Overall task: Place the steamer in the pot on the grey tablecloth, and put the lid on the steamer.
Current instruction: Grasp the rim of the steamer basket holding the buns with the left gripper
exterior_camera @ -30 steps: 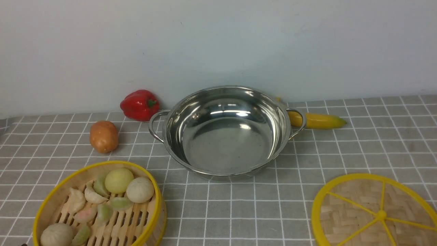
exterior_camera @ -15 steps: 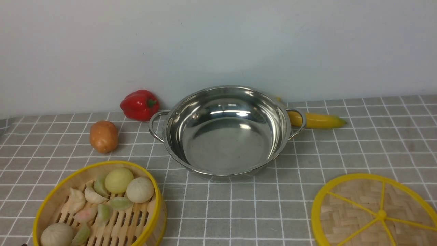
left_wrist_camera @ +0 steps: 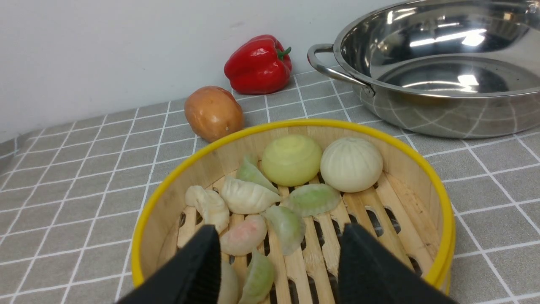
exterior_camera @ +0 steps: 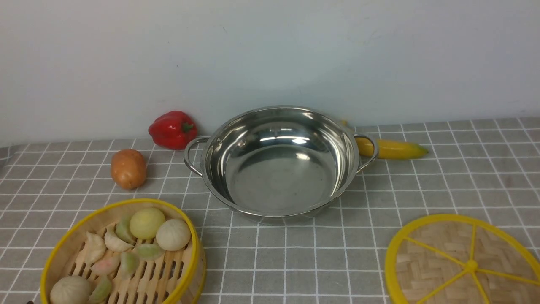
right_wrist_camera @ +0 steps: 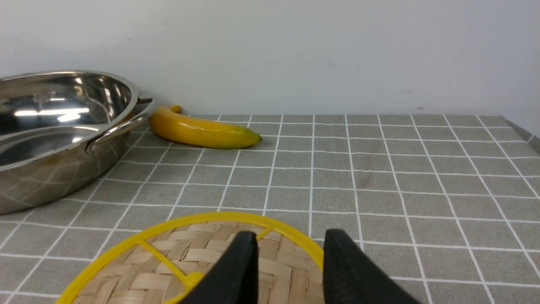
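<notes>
The steamer (exterior_camera: pixel 126 202) stands on the grey tablecloth (exterior_camera: pixel 295 261) at the front left, with buns and dumplings on its slatted floor. My left gripper (left_wrist_camera: pixel 280 228) hangs open just above the near part of the steamer (left_wrist_camera: pixel 211 160), holding nothing. The empty steel pot (exterior_camera: pixel 278 169) sits in the middle, close to the back wall. The woven lid (exterior_camera: pixel 447 257) lies flat at the front right. In front of the lid (right_wrist_camera: pixel 202 253), off its near side, my right gripper (right_wrist_camera: pixel 291 233) is open and empty. Neither gripper shows in the front view.
A red pepper (exterior_camera: pixel 172 129) and a potato (exterior_camera: pixel 128 168) lie left of the pot. A banana (exterior_camera: pixel 392 149) lies behind the pot's right handle. The wall rises right behind the pot. The cloth's right edge (right_wrist_camera: pixel 521 131) shows in the right wrist view.
</notes>
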Robot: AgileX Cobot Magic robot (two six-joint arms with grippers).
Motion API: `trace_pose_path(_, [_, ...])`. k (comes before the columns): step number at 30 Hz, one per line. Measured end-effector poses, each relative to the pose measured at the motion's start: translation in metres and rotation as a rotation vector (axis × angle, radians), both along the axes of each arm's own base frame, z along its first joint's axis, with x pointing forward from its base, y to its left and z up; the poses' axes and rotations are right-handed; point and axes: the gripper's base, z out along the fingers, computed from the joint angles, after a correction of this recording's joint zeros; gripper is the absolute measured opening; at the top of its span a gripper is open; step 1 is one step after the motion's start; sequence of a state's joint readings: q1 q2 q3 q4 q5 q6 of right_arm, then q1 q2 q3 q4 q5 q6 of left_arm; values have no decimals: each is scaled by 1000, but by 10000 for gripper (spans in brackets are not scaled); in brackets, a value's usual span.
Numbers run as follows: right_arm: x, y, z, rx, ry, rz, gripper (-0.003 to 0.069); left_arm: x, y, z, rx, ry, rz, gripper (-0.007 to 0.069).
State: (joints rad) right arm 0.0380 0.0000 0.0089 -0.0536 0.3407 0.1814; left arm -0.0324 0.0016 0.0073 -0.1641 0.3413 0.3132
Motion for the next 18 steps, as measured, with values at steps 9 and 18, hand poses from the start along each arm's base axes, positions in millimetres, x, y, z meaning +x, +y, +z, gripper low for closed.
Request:
trace_pose_path(9, [0, 0, 0, 0, 0, 0, 243, 0, 0, 0, 0, 0, 0, 358])
trace_pose_path(18, [0, 0, 0, 0, 0, 0, 243, 1, -1, 5, -125, -50, 13, 358])
